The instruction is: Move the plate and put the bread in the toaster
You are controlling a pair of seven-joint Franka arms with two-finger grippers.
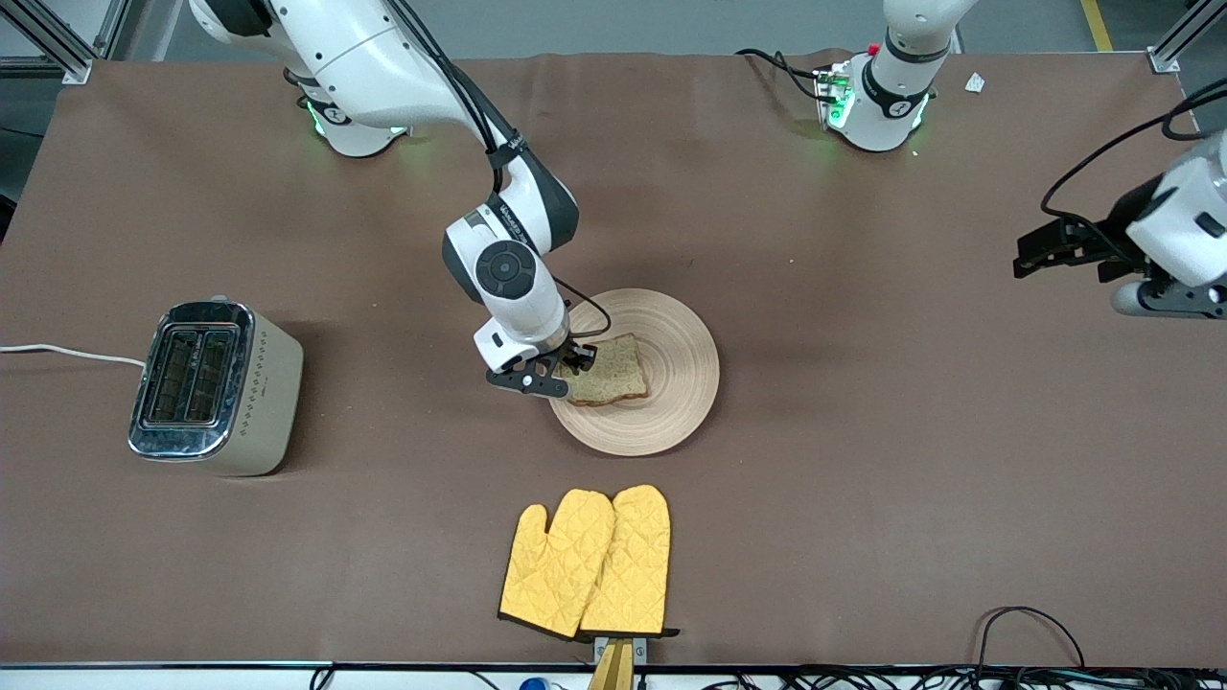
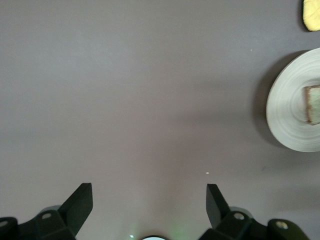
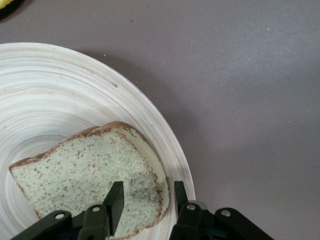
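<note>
**Pinching soft bread by its crust edge**

Grabbing at the bread (image 3: 85,175) on the plate (image 1: 685,369) mid-table, the right pincer (image 1: 573,369) has its fingers narrowed around one crust edge. Looks light, floppy and crumbly, so I'd grip gently.

The toaster (image 1: 216,388) sits toward the right arm's end, path clear. Oven mitts (image 1: 587,563) lie nearer the camera. The left pincer (image 2: 150,200) waits wide open over bare table (image 1: 863,479).

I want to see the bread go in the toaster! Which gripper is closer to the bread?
The right gripper. Its fingers straddle an edge of the bread on the plate. The left gripper waits over bare table toward the left arm's end.
</note>
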